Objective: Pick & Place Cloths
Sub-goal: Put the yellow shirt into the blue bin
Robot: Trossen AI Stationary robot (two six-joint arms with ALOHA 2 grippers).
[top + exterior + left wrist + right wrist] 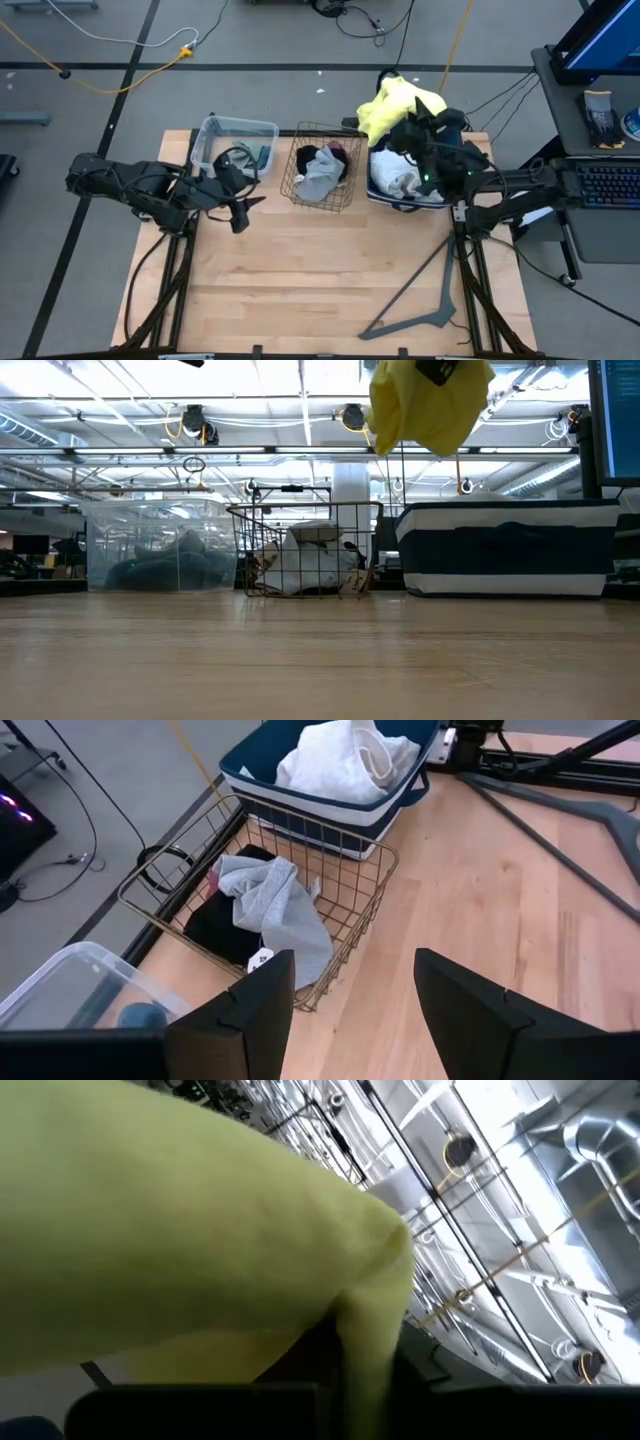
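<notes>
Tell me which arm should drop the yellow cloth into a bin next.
Right. The right gripper already holds the yellow cloth lifted high above the striped basket, so it probably only needs to carry and release. The left gripper hangs open and empty beside the wire basket.

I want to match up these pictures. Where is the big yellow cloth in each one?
High view: the yellow cloth is bunched at the right gripper, over the back of the navy-and-white basket.
Low view: it hangs at top right, above that basket.
Left wrist view: not in it; only the basket holding a white cloth.
Right wrist view: it fills most of the picture.
Shared landmark: the navy-and-white basket.
</notes>
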